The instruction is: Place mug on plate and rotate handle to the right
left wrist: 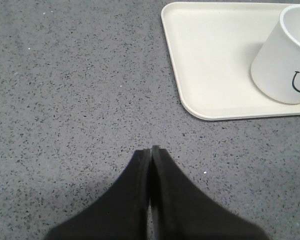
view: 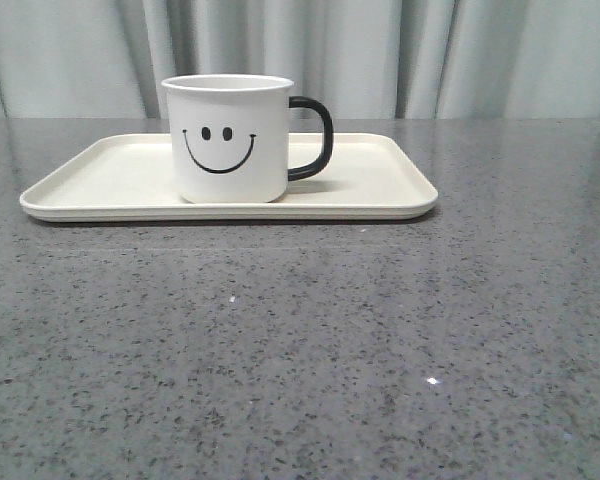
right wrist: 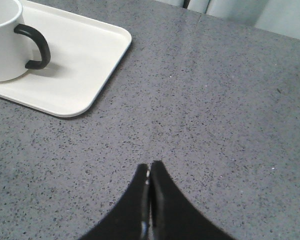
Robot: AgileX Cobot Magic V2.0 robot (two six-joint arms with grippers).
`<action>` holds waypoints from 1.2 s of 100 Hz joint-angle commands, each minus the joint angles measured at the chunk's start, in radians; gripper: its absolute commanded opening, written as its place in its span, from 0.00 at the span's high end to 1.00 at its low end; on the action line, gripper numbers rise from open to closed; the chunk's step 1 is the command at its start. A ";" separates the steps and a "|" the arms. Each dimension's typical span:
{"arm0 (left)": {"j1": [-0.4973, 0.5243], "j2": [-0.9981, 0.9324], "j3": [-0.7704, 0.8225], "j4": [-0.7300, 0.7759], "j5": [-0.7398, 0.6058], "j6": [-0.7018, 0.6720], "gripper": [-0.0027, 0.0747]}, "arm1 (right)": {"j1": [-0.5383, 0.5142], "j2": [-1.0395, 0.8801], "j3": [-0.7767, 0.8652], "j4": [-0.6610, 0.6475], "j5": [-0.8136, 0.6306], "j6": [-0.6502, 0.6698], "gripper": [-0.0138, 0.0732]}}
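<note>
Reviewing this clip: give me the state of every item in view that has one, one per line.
mug: upright on the plate, smiley face toward the front camera.
handle: pointing to the right.
plate: flat on the table, holding only the mug.
left gripper: shut, empty, over bare table beside the plate.
right gripper: shut, empty, over bare table, clear of the plate.

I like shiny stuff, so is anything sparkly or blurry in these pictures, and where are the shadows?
Front view: sharp; tiny bright specks glint on the table, and the plate casts a thin dark shadow along its front edge. Right wrist view: the handle throws a soft shadow on the plate, and the right gripper looks blurry. Left wrist view: even light; the mug is cut off at the edge.
</note>
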State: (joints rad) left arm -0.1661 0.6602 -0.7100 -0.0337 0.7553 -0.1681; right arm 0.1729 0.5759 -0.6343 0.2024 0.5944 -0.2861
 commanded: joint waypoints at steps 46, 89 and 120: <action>0.005 -0.271 0.241 0.082 -0.433 -0.006 0.99 | -0.005 -0.001 -0.026 0.003 -0.070 -0.001 0.92; 0.099 -0.636 0.571 0.101 -0.491 -0.006 0.99 | -0.005 -0.001 -0.026 0.003 -0.070 -0.001 0.92; 0.178 -0.693 0.656 0.101 -0.532 -0.006 0.99 | -0.005 -0.001 -0.026 0.003 -0.065 -0.001 0.92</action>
State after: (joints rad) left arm 0.0069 -0.0039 -0.0447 0.0649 0.3324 -0.1681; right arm 0.1729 0.5752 -0.6343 0.2024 0.5944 -0.2839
